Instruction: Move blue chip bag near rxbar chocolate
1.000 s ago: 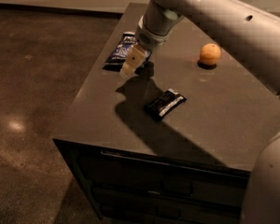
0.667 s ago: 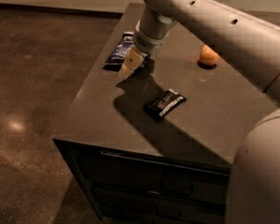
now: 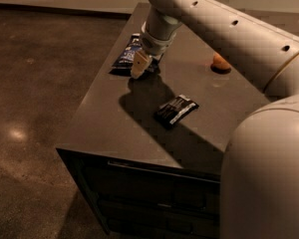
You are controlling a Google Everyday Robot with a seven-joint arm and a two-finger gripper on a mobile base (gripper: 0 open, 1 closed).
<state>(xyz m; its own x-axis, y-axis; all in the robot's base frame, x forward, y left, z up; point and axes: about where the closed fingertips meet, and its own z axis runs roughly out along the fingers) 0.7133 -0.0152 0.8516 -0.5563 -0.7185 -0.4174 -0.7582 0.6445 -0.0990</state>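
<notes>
From where I stand, the job looks barely begun. The blue chip bag [image 3: 125, 55] lies flat at the far left edge of the desk [image 3: 109, 123], and the chocolate bar [image 3: 176, 109] sits nearer the front, towards the middle. The two are well apart, with bare desk between them. So the bag is not near the bar yet, and the whole carry is left to do.

The pincer [image 3: 141, 63] is down low at the bag's right-hand side, right over or against its edge. The arm [image 3: 214, 19] comes in from the right above it and throws a broad shadow across the desk towards the bar. Whether the pincer is clenched, released or has hold of the bag, I cannot tell from here. The bag seems to rest on the desk and not to hang in the air. My guess is that this is the reach or the grasp, not the carry.

An orange [image 3: 221, 62] rests off to the right at the back, apart from both.

As for containers, I see none on top; everything lies loose on the desk. The front of the desk shows what may be drawer fronts [image 3: 159, 193], closed, so nothing of their insides can be seen.
</notes>
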